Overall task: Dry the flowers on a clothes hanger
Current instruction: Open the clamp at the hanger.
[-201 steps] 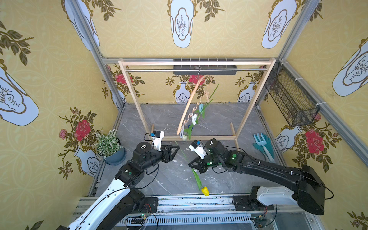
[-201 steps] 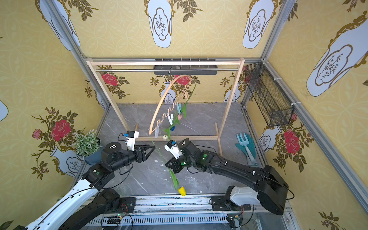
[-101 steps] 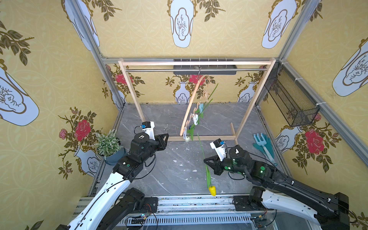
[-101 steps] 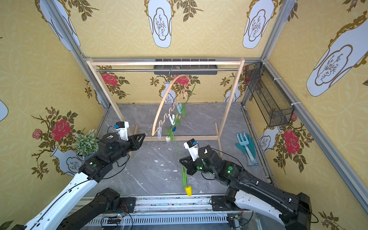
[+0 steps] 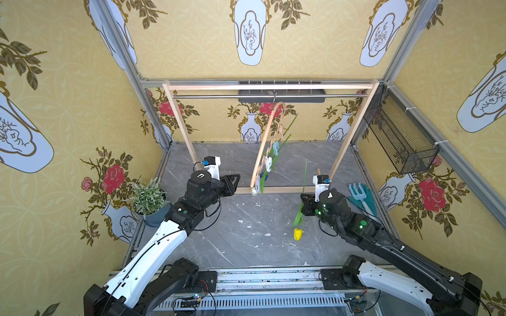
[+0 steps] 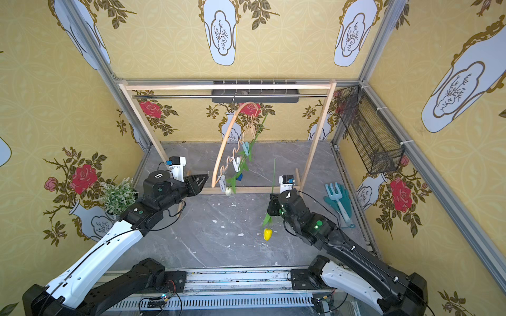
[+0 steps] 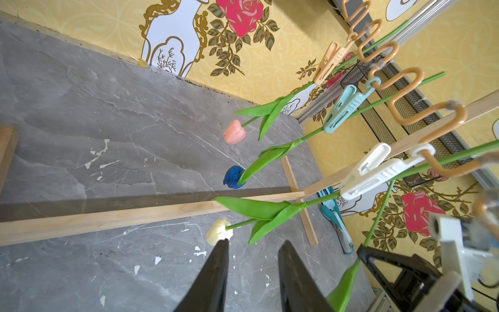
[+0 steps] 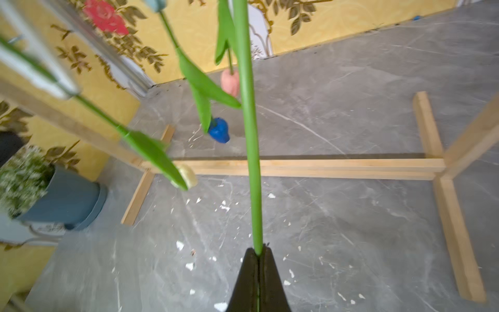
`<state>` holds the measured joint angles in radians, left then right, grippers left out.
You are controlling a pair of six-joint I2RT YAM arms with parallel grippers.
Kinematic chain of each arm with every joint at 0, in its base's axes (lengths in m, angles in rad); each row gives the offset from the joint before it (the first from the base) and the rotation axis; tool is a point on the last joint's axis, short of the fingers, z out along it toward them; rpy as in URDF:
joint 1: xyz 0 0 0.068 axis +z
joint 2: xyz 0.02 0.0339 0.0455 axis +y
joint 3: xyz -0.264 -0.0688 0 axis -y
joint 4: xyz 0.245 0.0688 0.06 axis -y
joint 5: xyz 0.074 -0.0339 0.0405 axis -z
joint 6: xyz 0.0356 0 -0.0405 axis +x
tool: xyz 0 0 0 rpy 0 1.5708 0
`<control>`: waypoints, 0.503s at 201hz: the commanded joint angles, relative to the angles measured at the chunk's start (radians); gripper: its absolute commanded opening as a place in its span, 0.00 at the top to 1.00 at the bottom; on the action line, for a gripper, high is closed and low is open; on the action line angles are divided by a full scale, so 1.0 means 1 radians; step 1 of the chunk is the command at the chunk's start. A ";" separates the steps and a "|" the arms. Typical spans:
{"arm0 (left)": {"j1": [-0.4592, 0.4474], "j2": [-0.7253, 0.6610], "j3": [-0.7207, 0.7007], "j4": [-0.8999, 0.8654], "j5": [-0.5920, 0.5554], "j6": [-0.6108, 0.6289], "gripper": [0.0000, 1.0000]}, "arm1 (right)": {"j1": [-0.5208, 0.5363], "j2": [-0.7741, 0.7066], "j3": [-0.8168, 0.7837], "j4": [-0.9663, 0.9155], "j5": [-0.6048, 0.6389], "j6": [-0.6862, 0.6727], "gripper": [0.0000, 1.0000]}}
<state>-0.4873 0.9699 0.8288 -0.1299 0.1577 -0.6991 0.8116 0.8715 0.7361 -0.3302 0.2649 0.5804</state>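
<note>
On my screen the right gripper (image 8: 258, 251) is pressed closed on the green stem of the yellow artificial tulip (image 5: 298, 234). In the right wrist view its two black jaws meet with only the stem between them. The tulip hangs head down over the grey marble-look tabletop (image 5: 246, 246), and its stem goes up past the gripper. It is held in the air to the right of the thin light-wood clothes hanger (image 5: 262, 145) and apart from it, between the hanger and the right post of the large wooden rack (image 5: 354, 128).

The hanger hangs by its metal hook on the metal rail (image 5: 219, 96) of the rack. It is turned so that the top left view sees it nearly edge-on. Three flowers are already clipped under its wavy bar, all head down. The pink tulip (image 7: 234, 132) is in a peach peg (image 7: 326, 63), the blue tulip (image 7: 232, 177) in a light blue peg (image 7: 343, 108), and the cream-white tulip (image 7: 218, 232) in a white peg (image 7: 372, 170).

The left gripper (image 7: 255, 241) is partly open, with a clear gap between its jaws and nothing inside. It points toward the lower end of the hanger, near the cream-white head. In both top views I see a small gap between them.
</note>
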 commanded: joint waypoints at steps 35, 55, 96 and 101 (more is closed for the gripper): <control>0.002 0.022 -0.033 0.056 0.040 -0.017 0.63 | -0.193 0.117 0.134 -0.165 -0.095 0.089 1.00; 0.001 0.001 -0.048 0.069 0.043 -0.027 0.63 | -0.190 0.178 0.227 -0.299 0.024 0.155 1.00; 0.004 -0.052 -0.067 0.103 0.065 -0.025 0.63 | -0.189 0.112 0.147 -0.163 0.036 0.126 1.00; 0.004 -0.054 -0.067 0.112 0.075 -0.025 0.63 | -0.189 0.093 0.131 -0.142 0.032 0.124 1.00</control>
<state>-0.4847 0.9302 0.7712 -0.0826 0.1959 -0.7261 0.6216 1.0241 0.9199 -0.5491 0.2722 0.7063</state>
